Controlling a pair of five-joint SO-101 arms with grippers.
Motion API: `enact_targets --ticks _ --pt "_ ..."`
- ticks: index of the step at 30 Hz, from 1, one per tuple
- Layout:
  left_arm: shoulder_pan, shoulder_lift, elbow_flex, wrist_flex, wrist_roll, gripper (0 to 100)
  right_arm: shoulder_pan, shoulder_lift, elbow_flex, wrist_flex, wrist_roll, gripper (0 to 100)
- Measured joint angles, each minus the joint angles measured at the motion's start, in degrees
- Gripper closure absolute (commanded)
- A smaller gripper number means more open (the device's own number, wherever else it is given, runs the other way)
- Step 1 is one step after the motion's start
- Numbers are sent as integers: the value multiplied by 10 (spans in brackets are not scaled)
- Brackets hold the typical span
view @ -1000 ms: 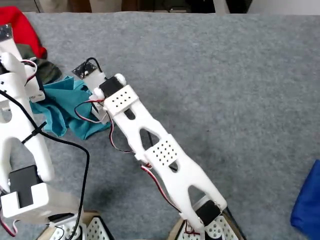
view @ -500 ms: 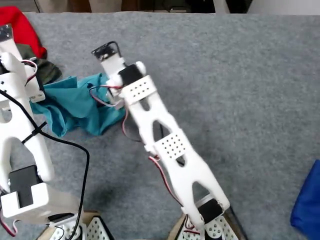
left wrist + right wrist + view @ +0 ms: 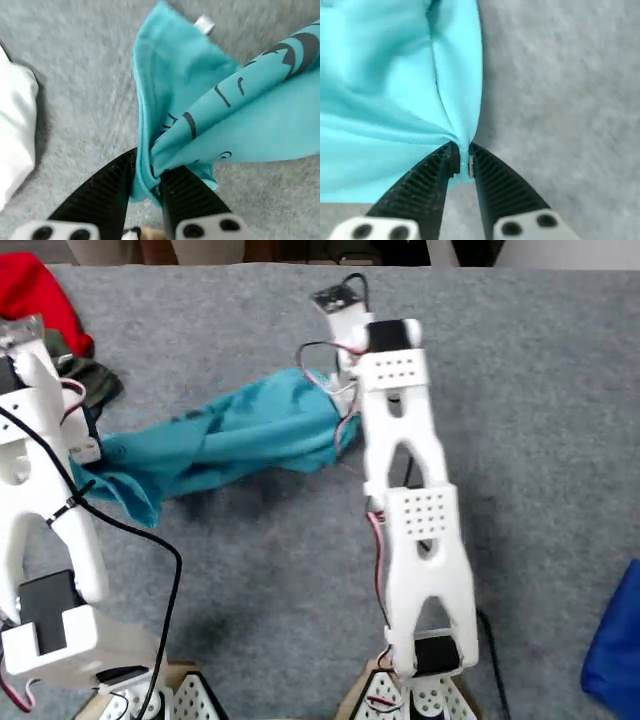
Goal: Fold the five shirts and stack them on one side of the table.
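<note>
Left pincer (image 3: 148,167) and right pincer (image 3: 462,154) each clenched the teal shirt (image 3: 240,430); spreading it well likely needed even tension before lowering flat.

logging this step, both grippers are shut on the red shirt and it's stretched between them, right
Wrong shirt: the left gripper and the right gripper are both shut on the teal shirt, stretched between them, as the high view shows; the red shirt lies apart.
</note>
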Motion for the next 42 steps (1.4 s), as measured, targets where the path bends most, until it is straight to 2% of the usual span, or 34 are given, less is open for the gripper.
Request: enact_targets --ticks 6,12,19,24,26,32,35,37,42 --pt "19 -1 25 -1 1 981 12 -129 212 0 25 993" --pt "86 -60 69 -1 1 981 5 -251 404 0 66 992" --pt "117 -178 178 -1 -1 981 4 -319 447 0 83 990" --pt "117 -259 231 -1 -34 981 4 -320 449 0 83 987" --pt "117 -287 250 -1 -40 981 4 -320 451 0 83 945" --pt "117 -355 273 0 -62 981 -21 -362 507 0 83 731" --pt "117 -379 273 0 -66 978 -40 -400 520 0 83 705" --pt "117 -394 273 0 -72 949 -40 -426 520 0 84 706" --pt "117 -415 273 1 -108 757 -39 -507 520 0 107 706"
